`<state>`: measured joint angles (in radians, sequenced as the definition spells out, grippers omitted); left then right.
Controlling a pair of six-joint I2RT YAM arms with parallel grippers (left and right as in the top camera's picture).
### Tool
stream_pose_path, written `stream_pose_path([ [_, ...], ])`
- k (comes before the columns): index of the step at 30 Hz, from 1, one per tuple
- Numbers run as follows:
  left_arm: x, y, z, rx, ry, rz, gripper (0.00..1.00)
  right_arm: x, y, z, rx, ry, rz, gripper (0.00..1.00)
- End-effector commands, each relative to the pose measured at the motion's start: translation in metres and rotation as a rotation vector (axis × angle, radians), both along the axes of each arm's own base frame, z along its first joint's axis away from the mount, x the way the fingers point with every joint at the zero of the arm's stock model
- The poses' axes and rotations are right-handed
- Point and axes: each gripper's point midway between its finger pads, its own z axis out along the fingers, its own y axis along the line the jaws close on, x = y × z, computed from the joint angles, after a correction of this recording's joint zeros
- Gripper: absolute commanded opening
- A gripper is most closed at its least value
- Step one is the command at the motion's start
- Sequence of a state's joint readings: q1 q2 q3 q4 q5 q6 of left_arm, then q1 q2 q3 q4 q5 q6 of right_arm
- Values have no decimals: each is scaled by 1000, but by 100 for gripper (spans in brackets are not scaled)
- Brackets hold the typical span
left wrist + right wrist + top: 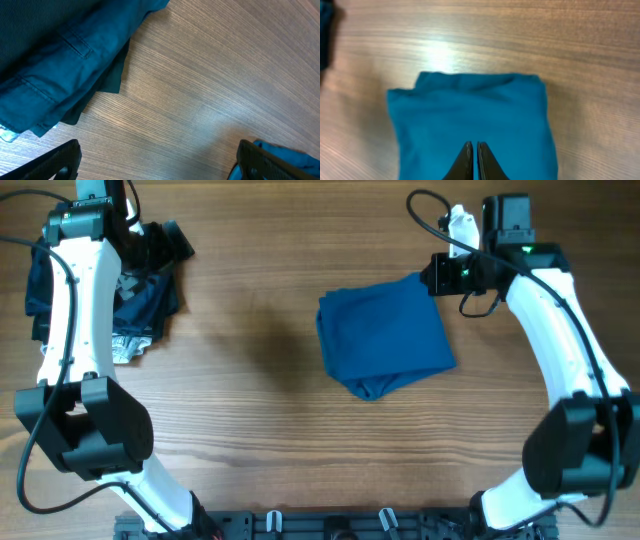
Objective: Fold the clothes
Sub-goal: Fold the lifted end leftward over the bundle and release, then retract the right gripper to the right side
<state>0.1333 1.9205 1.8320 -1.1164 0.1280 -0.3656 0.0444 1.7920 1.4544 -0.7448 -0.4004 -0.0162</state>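
Currently, your right gripper [474, 146] has its two fingers pressed flat together with nothing caught between them. Its tip points down at the polo shirt [470, 120]. From the wrist view the tip sits over the near part of the blue fabric, roughly on its middle line. I cannot tell from this angle whether the tip touches the cloth or hangs just above it. A closed tip like that suits pressing or smoothing a layer rather than pinching one, so I would judge you are between grabs rather than carrying a flap.

From overhead, the right gripper [432, 275] stands at the far right corner of the shirt [385, 340]. The shirt lies as a compact, roughly square bundle, right of the table's middle, with a rounded bulge at its near edge. That shape suggests most of the folds are in and only tidying remains.

Your left gripper [159, 150] is spread as wide as it goes and holds nothing, with bare table [210, 90] between its fingers. It sits at the far left, over the pile of darker garments [140, 305], well apart from the shirt. That position keeps the left arm out of the right arm's working space.
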Motion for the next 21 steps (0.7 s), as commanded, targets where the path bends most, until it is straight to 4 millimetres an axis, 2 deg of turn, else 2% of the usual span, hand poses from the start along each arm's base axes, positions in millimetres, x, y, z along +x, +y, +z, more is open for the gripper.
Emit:
stream_pose_path([
  [1,2,2,-3,-13,5,16,100,9,5,-53,11,63,17,6],
  [4,2,2,-3,-13,5,16,100,38,6,-109,11,42,20,8],
  [6,2,2,-3,-13,5,16,100,48,8,-122,23,24,22,8],
  [7,2,2,-3,-13,5,16,100,49,12,-118,43,11,32,7],
  [8,2,2,-3,-13,5,16,100,53,14,-106,69,-16,44,7],
  [9,2,2,-3,-13,5,16,100,59,19,-78,109,-63,65,12],
  [11,2,2,-3,-13,5,16,100,58,14,-26,113,-125,57,15],
  [13,2,2,-3,-13,5,16,100,34,1,30,111,-162,33,15],
  [14,2,2,-3,-13,5,16,100,24,-3,41,110,-156,26,14],
  [16,2,2,-3,-13,5,16,100,-17,-13,61,97,-75,-5,8],
  [17,2,2,-3,-13,5,16,100,-32,-18,56,63,-20,-20,6],
  [18,2,2,-3,-13,5,16,100,-52,-23,43,25,74,-22,4],
  [19,2,2,-3,-13,5,16,100,-63,-24,33,14,127,-27,4],
  [21,2,2,-3,-13,5,16,100,-83,-23,-5,17,222,-29,4],
])
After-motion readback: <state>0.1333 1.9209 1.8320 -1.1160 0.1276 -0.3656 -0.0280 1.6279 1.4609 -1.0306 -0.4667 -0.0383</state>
